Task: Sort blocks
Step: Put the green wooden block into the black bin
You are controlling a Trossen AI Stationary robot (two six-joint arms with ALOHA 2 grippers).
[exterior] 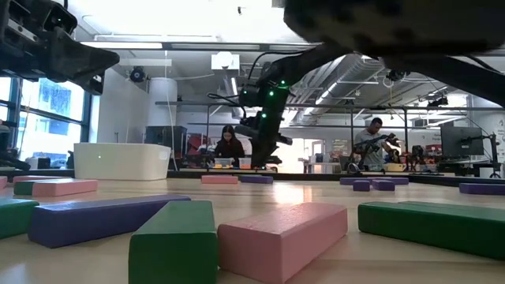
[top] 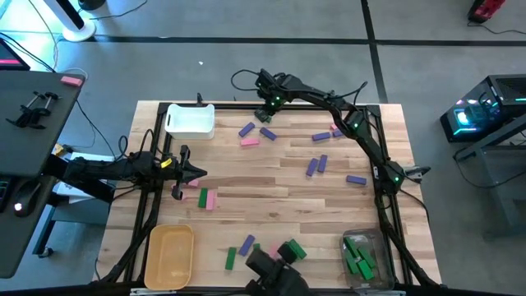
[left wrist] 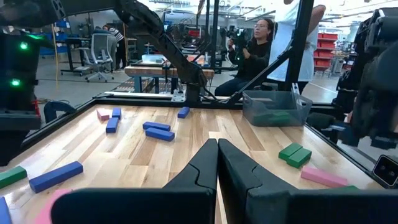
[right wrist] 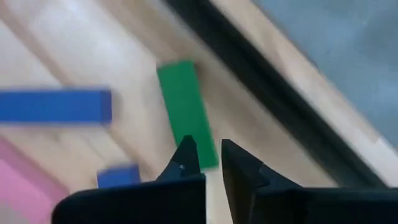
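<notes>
The sorting looks barely begun; the clear bin (top: pixel 362 256) holds a few green blocks (top: pixel 359 255), and that is the only sorted load I can see; the yellow bin (top: pixel 170 256) near the table's front left corner looks bare inside, and the white bin (top: pixel 191 120) shows nothing in it from above.

Taking the white bin as landmark: two purple blocks (top: pixel 256 131) and a pink one (top: pixel 250 141) lie loose just to its right; farther right, toward the far right corner, sit more purple (top: pixel 322 136) and a pink piece partly hidden under the arm; well right of the bin and nearer the middle lie a purple pair (top: pixel 316 165) and a single purple bar (top: pixel 356 179); forward of the bin, a green and pink pair (top: pixel 207 199) rest side by side; farther forward still, near the front edge, a cluster of green and purple (top: pixel 238 251) waits.

The right gripper (right wrist: pixel 210 163) hovers just right of the white bin at the far edge, its fingers nearly together above a green block (right wrist: pixel 185 107) and clamping nothing, as far as the wrist view shows; the left gripper (left wrist: pixel 217 163) sits forward of the bin by the left edge, fingers pressed together, empty.

By my count most of the blocks remain on the wood, so nearly all the work is left.
</notes>
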